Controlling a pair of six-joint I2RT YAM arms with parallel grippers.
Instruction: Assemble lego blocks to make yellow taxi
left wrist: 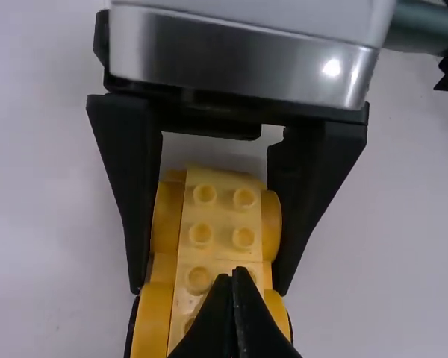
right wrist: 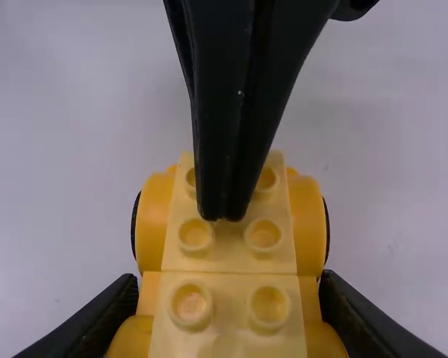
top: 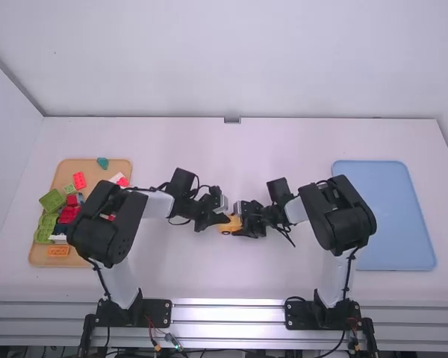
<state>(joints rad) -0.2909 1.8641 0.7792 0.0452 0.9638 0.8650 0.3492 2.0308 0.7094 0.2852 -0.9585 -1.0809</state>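
Currently | one yellow car | one right claw pinching it | one left claw pressed together over it

On your white table, the tray at nine o'clock is tan, with a teal piece at its one o'clock and an orange brick at seven; your three o'clock tray is blue. You have pale yellow, paired-stud blocks flanked by deeper yellow side pieces.
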